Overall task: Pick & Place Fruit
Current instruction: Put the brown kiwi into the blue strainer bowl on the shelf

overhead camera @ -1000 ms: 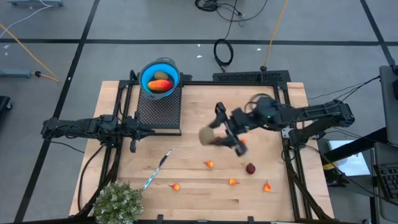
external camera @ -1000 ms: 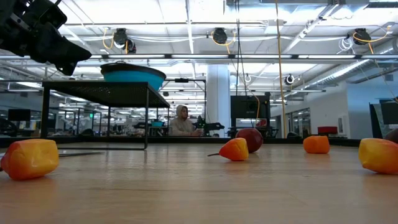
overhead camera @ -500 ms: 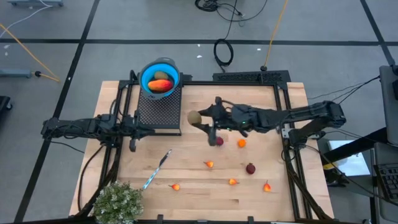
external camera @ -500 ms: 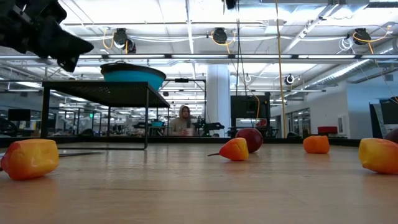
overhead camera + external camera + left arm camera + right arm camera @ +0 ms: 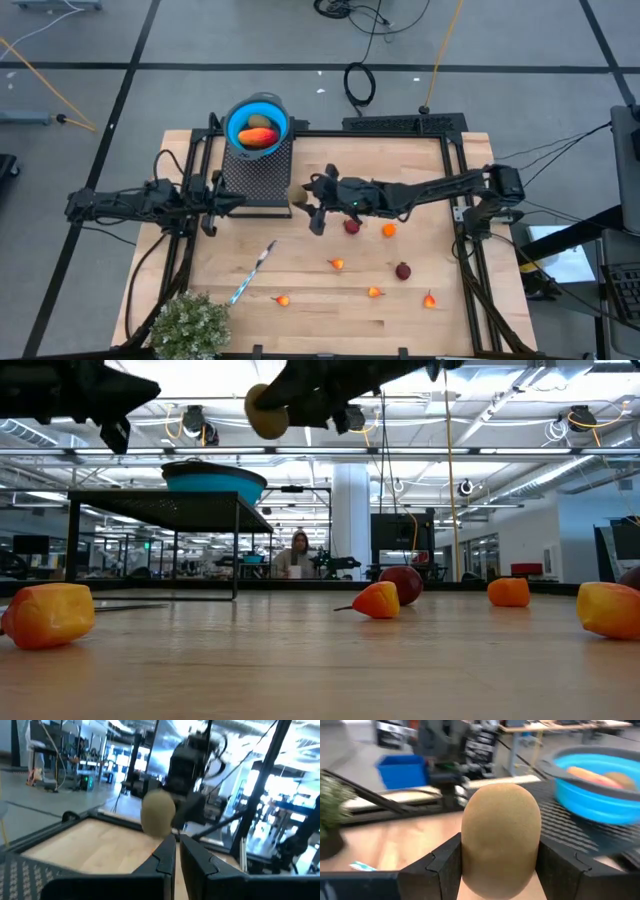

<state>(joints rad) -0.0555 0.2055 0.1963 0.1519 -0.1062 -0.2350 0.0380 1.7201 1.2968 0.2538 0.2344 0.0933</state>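
While the right end effector carries an olive-brown oval fruit toward the round blue bowl, already holding two pieces, seven small fruits still dot the wooden worktop and the left end effector waits clenched, empty.

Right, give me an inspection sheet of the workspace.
Surface: wooden table, black mesh stand at the back.
Job's things: olive-brown oval held aloft; blue bowl holding fruit; dark red balls and orange bits loose.
Clutter: blue-handled knife, green plant.
End effectors: right end effector shut on the oval beside the stand; left end effector shut, empty.
Cables: coils on floor.
Surroundings: person behind.
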